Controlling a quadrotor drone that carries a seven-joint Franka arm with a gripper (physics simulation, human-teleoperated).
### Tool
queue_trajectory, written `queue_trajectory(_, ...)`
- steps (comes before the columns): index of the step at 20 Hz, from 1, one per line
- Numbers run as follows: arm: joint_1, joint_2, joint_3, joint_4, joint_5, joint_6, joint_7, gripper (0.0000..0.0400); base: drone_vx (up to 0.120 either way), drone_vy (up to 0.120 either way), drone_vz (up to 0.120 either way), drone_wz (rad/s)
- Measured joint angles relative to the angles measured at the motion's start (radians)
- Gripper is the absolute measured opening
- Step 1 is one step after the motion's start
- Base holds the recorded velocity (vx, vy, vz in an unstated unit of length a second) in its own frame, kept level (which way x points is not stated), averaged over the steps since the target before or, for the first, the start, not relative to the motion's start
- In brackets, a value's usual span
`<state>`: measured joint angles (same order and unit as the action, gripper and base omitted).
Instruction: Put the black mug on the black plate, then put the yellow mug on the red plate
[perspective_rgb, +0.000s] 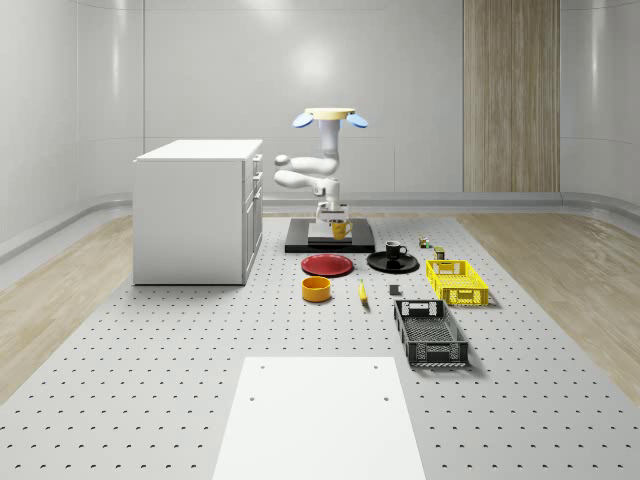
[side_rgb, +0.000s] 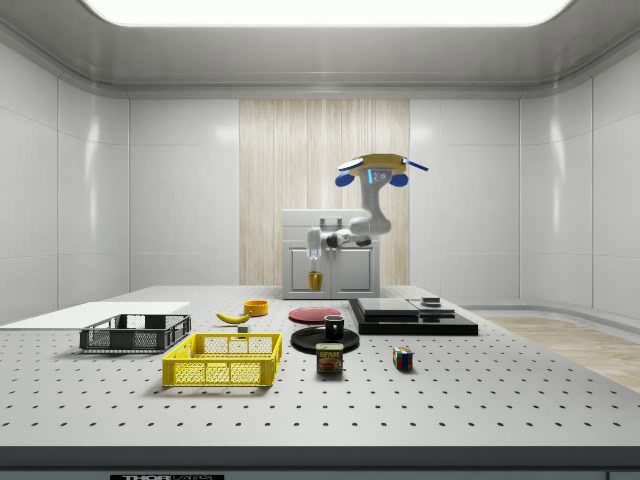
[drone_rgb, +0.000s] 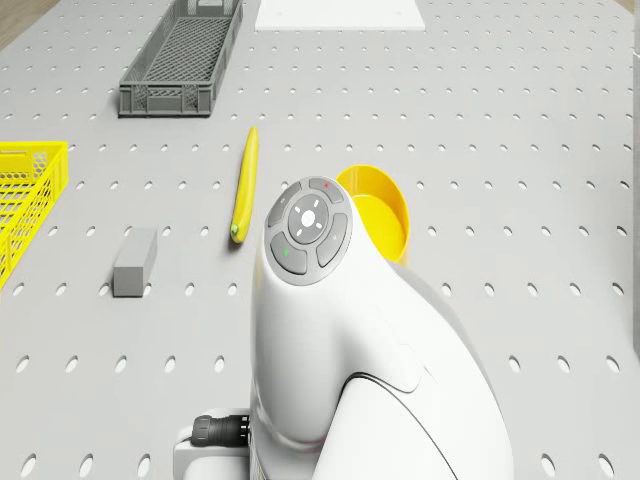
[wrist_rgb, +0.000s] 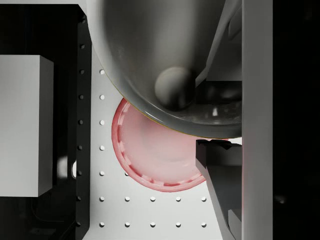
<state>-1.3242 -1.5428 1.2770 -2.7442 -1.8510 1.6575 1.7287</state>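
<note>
I hover above the tabletop (perspective_rgb: 150, 400), my drone (perspective_rgb: 329, 117) over the far black slab (perspective_rgb: 300, 243), arm hanging down. My tool (perspective_rgb: 334, 226) pinches the yellow mug (perspective_rgb: 340, 230) in the air, with the red plate (wrist_rgb: 150, 155) below it. The black mug (perspective_rgb: 395, 250) sits on the black plate (perspective_rgb: 380, 266), just beside the red one.

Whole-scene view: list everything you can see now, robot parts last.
Black mug: one, black, on the black plate.
Yellow mug: one, yellow, in the jaws above the red plate.
Yellow crate, dark grey crate: one each, whole-scene view's right.
Bowl: one, yellow, near red plate.
Banana: one, yellow, beside bowl.
Block: one, grey, beside banana.
Can, cube: one each, behind yellow crate.
Cabinet: one, white, whole-scene view's left.
Drone: one, hovering over black platform.
Jaws: shut on yellow mug.
</note>
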Motion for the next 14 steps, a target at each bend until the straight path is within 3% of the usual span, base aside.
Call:
queue_trajectory(2,0.000,0.000,0.000,0.000,0.000,0.000,0.000,0.0100,0.000,-0.120,-0.100,0.000)
queue_trajectory(5,0.000,-0.001,0.000,0.000,0.000,0.001,0.000,0.0100,0.000,-0.107,0.000,0.000)
queue_trajectory(14,0.035,-0.007,0.000,0.000,0.003,0.007,-0.035,0.0100,0.000,0.000,0.000,0.000)
